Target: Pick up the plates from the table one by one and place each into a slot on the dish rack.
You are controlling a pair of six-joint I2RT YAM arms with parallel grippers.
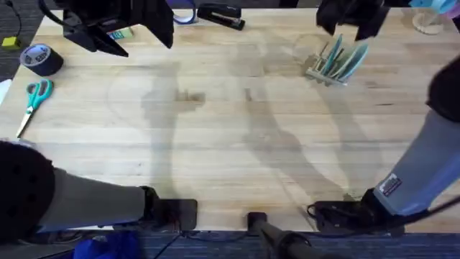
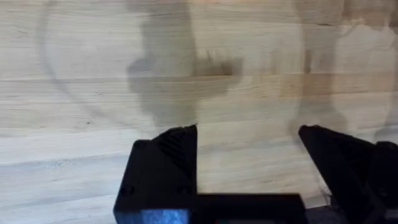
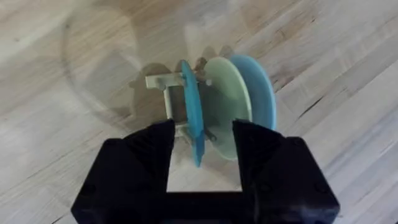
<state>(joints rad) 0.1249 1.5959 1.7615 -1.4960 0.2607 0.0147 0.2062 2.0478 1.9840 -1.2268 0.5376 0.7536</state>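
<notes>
Three plates (image 3: 227, 102) stand upright in rack (image 3: 163, 81) on table (image 1: 230, 144). Right gripper (image 3: 204, 144) above them, jaws wide, empty. Left gripper (image 2: 247, 146) wide over bare wood.

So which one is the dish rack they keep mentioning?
Look to the far right part of the wooden table, under the right gripper. The dish rack is the small pale wooden frame there, the one holding blue and cream plates on edge.
</notes>
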